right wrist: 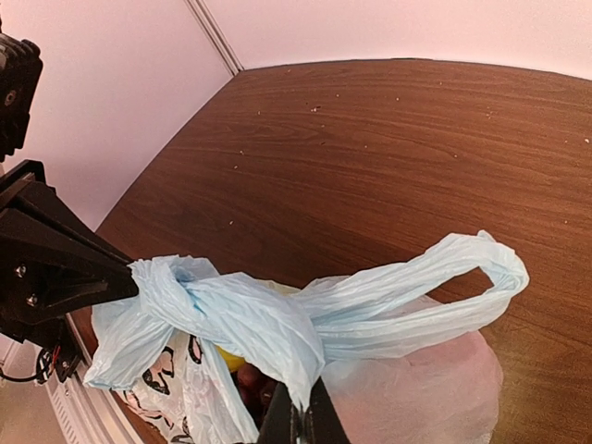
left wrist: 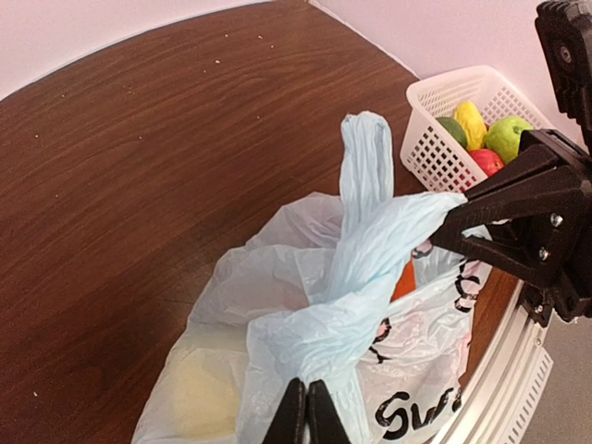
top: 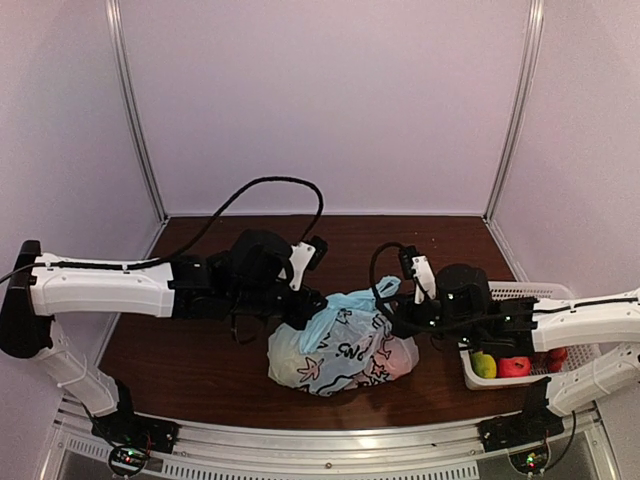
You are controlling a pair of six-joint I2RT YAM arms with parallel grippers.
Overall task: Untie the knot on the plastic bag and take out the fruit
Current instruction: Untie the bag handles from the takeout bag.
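**Bag** (top: 340,352): thin, light blue, black print. It sits slumped on the table (top: 190,345) between the two arms, near the front edge, with its handles drawn up above the body.

**Knot** (right wrist: 185,289): a twisted, bunched band of handle plastic at the bag's top, stretched between the two sets of fingertips. Its tightest lump lies against the tips of the left gripper (left wrist: 306,412). From there the band runs down to the right gripper (right wrist: 301,416). One handle ear loops free from the band, away from both grippers. Exactly where the tie sits within the band cannot be told.

**Left gripper**: fingers pressed fully together, pinching blue handle plastic with no gap showing.

**Right gripper**: fingers likewise fully together, clamped on the other end of the band. In the left wrist view the plastic is pulled to a point at its tips.

**Fruit** (left wrist: 404,277): inside the bag. An orange patch shows through the wall just below the right gripper's tips. A yellow shape and a dark shape lie under the band, beside the right fingers.

**Basket** (left wrist: 435,148): white mesh, on the table to the bag's right, apart from it. It holds green, yellow and red pieces.
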